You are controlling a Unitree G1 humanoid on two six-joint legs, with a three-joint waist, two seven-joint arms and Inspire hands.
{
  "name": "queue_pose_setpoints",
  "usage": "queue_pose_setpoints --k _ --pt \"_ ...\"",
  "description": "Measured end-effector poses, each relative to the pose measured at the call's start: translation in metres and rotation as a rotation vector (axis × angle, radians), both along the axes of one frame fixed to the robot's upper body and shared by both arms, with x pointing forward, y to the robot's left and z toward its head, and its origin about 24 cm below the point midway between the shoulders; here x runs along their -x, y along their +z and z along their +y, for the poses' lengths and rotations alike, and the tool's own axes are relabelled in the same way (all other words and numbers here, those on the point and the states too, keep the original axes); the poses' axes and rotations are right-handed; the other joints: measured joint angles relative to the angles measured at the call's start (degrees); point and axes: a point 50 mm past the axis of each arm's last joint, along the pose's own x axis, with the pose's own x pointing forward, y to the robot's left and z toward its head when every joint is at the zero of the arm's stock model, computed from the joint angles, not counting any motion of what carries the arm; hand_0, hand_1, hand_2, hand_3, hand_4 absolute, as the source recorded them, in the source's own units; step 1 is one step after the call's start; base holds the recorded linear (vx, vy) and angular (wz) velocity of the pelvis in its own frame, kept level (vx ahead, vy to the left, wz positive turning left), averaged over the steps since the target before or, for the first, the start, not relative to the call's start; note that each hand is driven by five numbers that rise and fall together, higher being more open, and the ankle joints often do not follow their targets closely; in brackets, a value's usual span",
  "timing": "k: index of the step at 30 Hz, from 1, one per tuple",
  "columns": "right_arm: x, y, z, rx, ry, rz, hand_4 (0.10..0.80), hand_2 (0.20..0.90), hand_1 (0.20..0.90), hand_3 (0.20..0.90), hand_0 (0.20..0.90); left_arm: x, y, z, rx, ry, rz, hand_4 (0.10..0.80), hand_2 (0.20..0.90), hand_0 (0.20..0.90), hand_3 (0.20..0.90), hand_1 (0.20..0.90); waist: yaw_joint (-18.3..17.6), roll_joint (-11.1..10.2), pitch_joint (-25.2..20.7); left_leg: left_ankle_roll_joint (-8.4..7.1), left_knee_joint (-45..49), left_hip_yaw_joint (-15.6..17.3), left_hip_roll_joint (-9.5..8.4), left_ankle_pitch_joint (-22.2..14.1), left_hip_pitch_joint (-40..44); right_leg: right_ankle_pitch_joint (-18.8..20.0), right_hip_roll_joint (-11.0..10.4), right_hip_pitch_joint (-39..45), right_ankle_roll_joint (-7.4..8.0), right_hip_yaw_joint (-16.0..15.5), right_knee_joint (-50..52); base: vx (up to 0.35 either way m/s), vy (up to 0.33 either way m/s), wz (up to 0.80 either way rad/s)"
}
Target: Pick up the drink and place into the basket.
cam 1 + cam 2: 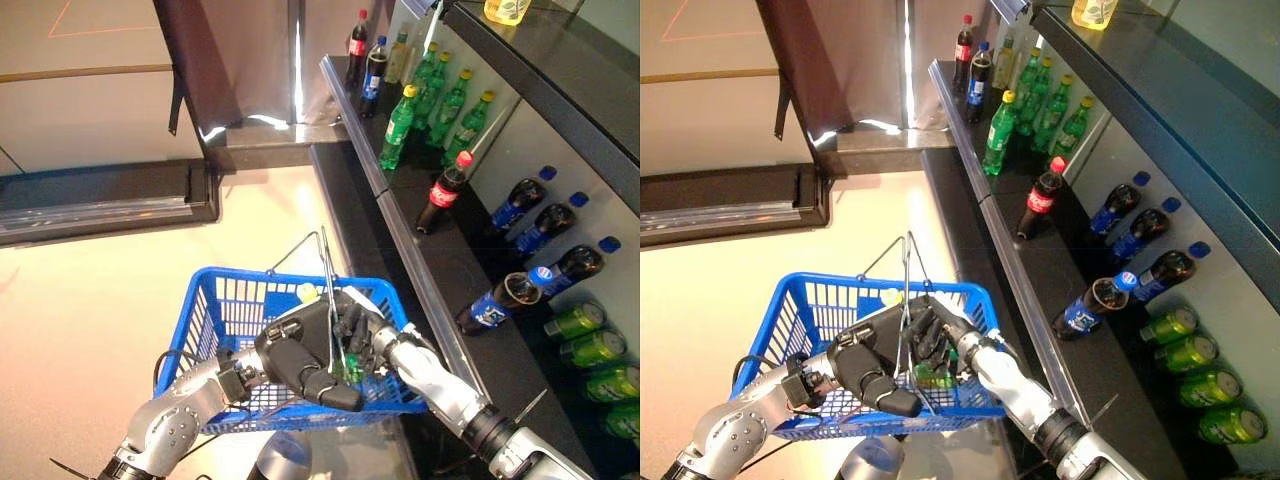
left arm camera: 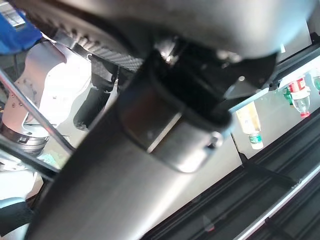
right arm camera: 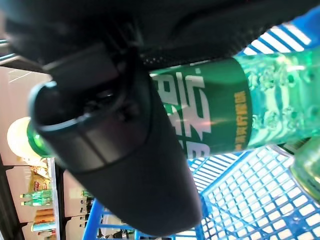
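Observation:
A green drink bottle [image 3: 240, 115] with a yellow cap [image 1: 307, 292] lies tilted inside the blue basket [image 1: 215, 320], cap towards the far rim. My right hand [image 1: 365, 335] is shut on it from the shelf side, and its thumb [image 3: 115, 165] wraps the label. The bottle's green body [image 1: 933, 375] shows below the fingers. My left hand [image 1: 295, 362] comes in from the lower left. It is curled round the basket's wire handles [image 1: 325, 270] and holds the basket off the floor. The two hands are close together over the basket's near right part.
A dark shelf [image 1: 400, 250] runs along the right. On it stand green bottles [image 1: 398, 128] and a red-capped cola bottle [image 1: 445, 192], with blue-capped bottles [image 1: 520, 203] and green cans [image 1: 590, 348] lying behind. A dark floor strip [image 1: 100, 200] lies at the left.

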Motion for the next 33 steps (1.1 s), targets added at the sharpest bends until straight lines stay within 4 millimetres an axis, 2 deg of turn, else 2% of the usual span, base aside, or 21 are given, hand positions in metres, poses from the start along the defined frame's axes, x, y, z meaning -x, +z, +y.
queue_pose_setpoints --k 17,33 --pt "0.002 0.003 0.017 0.140 0.204 -0.042 0.100 0.300 0.300 0.200 0.300 0.003 -0.001 -0.005 0.000 -0.052 -0.003 0.100 0.300 0.300 0.200 0.300 0.16 -0.11 -0.07 0.00 0.03 -0.06 -0.01 0.00 0.00 0.01 0.00 0.02 0.00 -0.02 -0.09 0.000 0.000 0.00" --pt "0.001 0.006 0.026 0.210 0.313 -0.036 0.100 0.300 0.300 0.200 0.300 0.002 0.002 -0.009 -0.032 -0.108 -0.020 0.100 0.300 0.300 0.200 0.300 1.11 -0.33 -0.21 0.00 0.15 -0.35 -0.10 0.00 0.02 0.00 0.01 0.27 0.00 -0.29 -0.12 0.000 0.000 0.00"
